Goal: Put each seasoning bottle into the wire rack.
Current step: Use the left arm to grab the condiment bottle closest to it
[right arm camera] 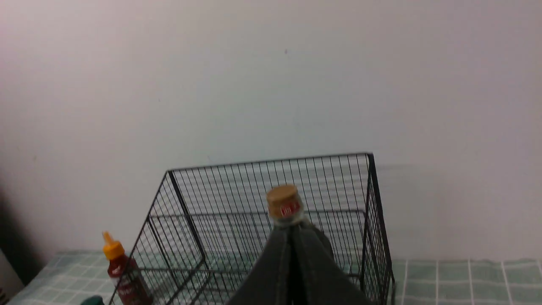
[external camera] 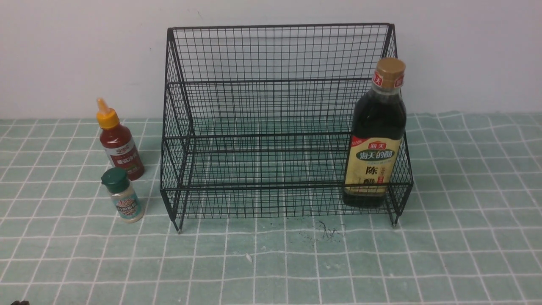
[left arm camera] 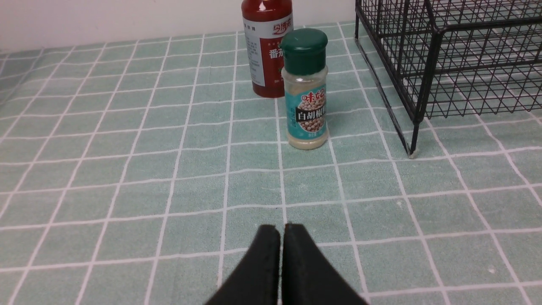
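Checking the layout: large black wire-mesh stepped rack sits mid-scene towards the far side of the mint-green checked cloth, close to the plain white wall. Tall dark vinegar bottle with gold cap and yellow-green label stands upright inside the rack, on the lower near tier, hard against the right end. The other two are out on the cloth, left of the rack. Small red sauce bottle with yellow nozzle cap is upright. Tiny clear shaker with green lid is upright just nearer than it, and the two are close together; can't tell if they touch. The shaker is near the rack's near-left leg but clear of it. Both upper and lower tiers are otherwise bare wire. Some dark scribble marks are on the cloth just near of the rack front. Left gripper: black jaws pressed together with nothing between them, low over the cloth, on the near side of the shaker and well apart from it. Right gripper: dark jaws also pressed together and empty. In its wrist view the vinegar bottle's gold cap shows just past the tips; can't tell the gap to it.
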Tool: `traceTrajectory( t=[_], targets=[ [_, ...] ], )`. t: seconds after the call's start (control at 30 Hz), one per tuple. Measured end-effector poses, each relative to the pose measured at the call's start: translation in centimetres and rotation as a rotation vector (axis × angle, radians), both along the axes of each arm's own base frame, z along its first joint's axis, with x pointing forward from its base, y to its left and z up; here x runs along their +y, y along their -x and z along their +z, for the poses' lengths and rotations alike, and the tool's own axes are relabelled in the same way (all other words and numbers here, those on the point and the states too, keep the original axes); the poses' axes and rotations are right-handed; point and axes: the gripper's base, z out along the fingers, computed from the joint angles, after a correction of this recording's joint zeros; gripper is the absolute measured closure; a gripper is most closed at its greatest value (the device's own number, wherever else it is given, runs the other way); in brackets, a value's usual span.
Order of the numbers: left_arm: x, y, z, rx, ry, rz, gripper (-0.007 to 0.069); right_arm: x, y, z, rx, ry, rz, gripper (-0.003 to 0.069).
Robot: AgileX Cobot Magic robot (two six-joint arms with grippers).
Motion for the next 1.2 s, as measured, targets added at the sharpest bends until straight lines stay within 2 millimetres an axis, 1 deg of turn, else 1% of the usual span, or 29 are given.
traceTrajectory(
  t=[0.1, 0.23, 0.4, 0.47, 0.53, 0.63, 0.73, 0.77, 0.8, 0.83, 0.87, 0.9, 0.93, 1.2],
  targets=[
    [0.0, 0.0, 0.0, 0.0, 0.0, 0.0, 0.0631, 0.2, -0.4, -2.2, 0.023, 0.009, 0.003, 0.0672],
    [0.0, 0.0, 0.0, 0.0, 0.0, 0.0, 0.0631, 0.2, -0.8, -3.4, 0.027, 0.055, -0.009, 0.0672],
    [0.0, 0.0, 0.0, 0.0, 0.0, 0.0, 0.0631, 0.2, -1.1, -4.4, 0.014, 0.127, -0.029, 0.0672],
    [0.0, 0.0, 0.0, 0.0, 0.0, 0.0, 0.0631, 0.0, -1.0, -4.8, -0.005, 0.146, -0.039, 0.0672],
    [0.0, 0.0, 0.0, 0.0, 0.0, 0.0, 0.0631, -0.4, -0.7, -5.6, -0.039, 0.152, -0.086, 0.0672],
    [0.0, 0.0, 0.0, 0.0, 0.0, 0.0, 0.0631, -1.0, -0.4, -7.7, -0.057, 0.153, -0.189, 0.0672],
    [0.0, 0.0, 0.0, 0.0, 0.0, 0.0, 0.0631, -1.5, -0.3, -11.1, -0.015, 0.166, -0.278, 0.0672],
    [0.0, 0.0, 0.0, 0.0, 0.0, 0.0, 0.0631, -1.6, -0.4, -11.7, 0.0, 0.169, -0.287, 0.0672],
    [0.0, 0.0, 0.0, 0.0, 0.0, 0.0, 0.0631, -1.8, -0.4, -14.0, 0.038, 0.176, -0.32, 0.0672],
    [0.0, 0.0, 0.0, 0.0, 0.0, 0.0, 0.0631, -1.9, -0.4, -15.5, 0.066, 0.179, -0.334, 0.0672],
    [0.0, 0.0, 0.0, 0.0, 0.0, 0.0, 0.0631, -1.9, -0.4, -16.6, 0.09, 0.18, -0.343, 0.0672],
    [0.0, 0.0, 0.0, 0.0, 0.0, 0.0, 0.0631, -2.0, -0.5, -17.0, 0.104, 0.181, -0.348, 0.0672],
    [0.0, 0.0, 0.0, 0.0, 0.0, 0.0, 0.0631, -2.1, -0.4, -18.2, 0.149, 0.187, -0.362, 0.0672],
    [0.0, 0.0, 0.0, 0.001, -0.001, 0.0, 0.0631, -2.2, -0.4, -18.5, 0.179, 0.191, -0.37, 0.0672]
  ],
)
